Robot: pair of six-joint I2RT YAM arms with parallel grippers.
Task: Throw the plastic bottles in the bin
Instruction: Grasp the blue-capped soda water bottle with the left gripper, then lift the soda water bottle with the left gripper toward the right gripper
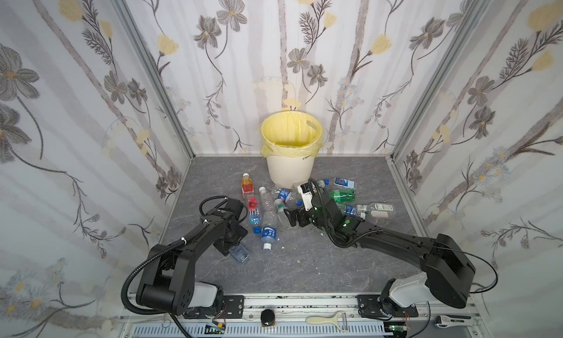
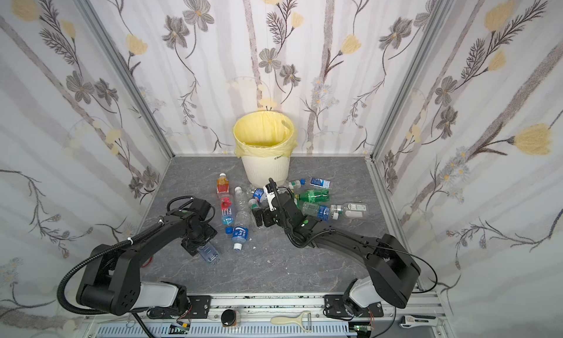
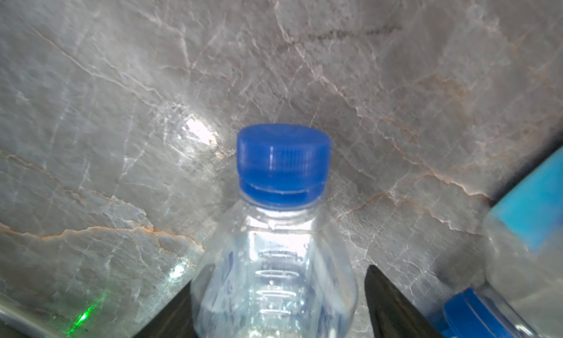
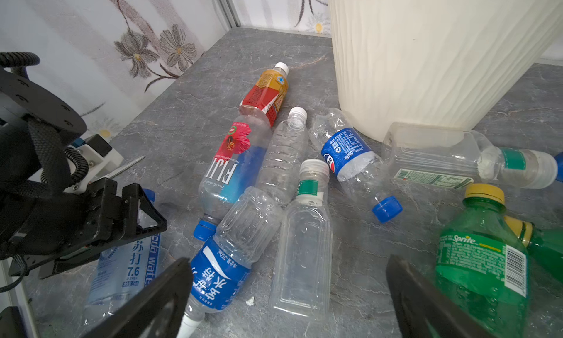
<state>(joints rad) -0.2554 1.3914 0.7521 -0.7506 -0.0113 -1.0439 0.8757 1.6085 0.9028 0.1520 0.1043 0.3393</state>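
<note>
Jaws of the left gripper (image 3: 275, 293) stand on either side of a clear soda-water bottle (image 3: 274, 260) with a blue cap (image 3: 283, 159). The bottle lies on the grey marble tabletop (image 3: 122, 108), and a thin strip of table shows beside one jaw, so I cannot tell whether they press it. The right gripper (image 4: 286, 275) hangs spread wide and holds nothing, above a clear square bottle (image 4: 301, 245) with a green neck band. Beside that lie a blue-labelled bottle (image 4: 219, 275), a Fiji bottle (image 4: 231, 169), a ribbed clear bottle (image 4: 283, 156) and an orange-red bottle (image 4: 268, 89), all touching or nearly so. A dark-blue-labelled bottle (image 4: 347, 153) and a green Sprite bottle (image 4: 481, 260) lie on the other side. A clear flat-sided bottle (image 4: 441, 156) rests against the foot of the bin (image 1: 289, 172). The bin stands upright at the back wall, behind the scattered bottles in both top views. Its yellow bag (image 1: 292, 132) is folded over the rim, and what shows of the inside is liner.
</note>
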